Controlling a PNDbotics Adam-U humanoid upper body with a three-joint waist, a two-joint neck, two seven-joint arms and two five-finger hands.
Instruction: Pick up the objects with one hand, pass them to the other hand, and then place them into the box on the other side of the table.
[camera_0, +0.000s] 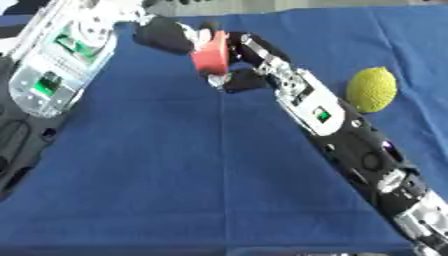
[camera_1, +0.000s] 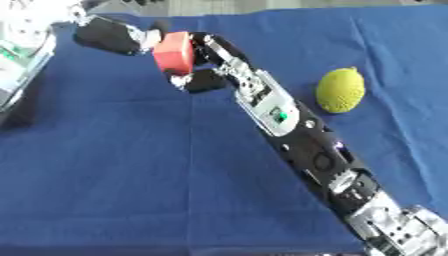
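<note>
While the right arm stretches diagonally from the lower right corner up across the blue cloth (camera_0: 175, 175), the right hand (camera_0: 245, 62) sits at the upper middle with its fingers and thumb curled round a red block (camera_0: 211, 56), fingers above it and thumb below. Block is off the cloth, held up in the air, upper middle of both views. Left hand (camera_1: 109, 35) comes in from the upper left, dark and rounded, right up against the block's left side; touching or just short of it, cannot tell, and whether its fingers are curled or straight cannot be made out either. Yellow-green bumpy round object (camera_0: 371, 89) lies on the cloth to the right of the right forearm, near it but apart, untouched. Left arm's white and clear housing with green patches (camera_0: 61, 60) fills the upper left corner of the left eye view. Dark gear shows off the cloth's left edge, too dim to name. Cloth covers the whole table surface in view, one crease line running down the middle. No box is identifiable in either view.
</note>
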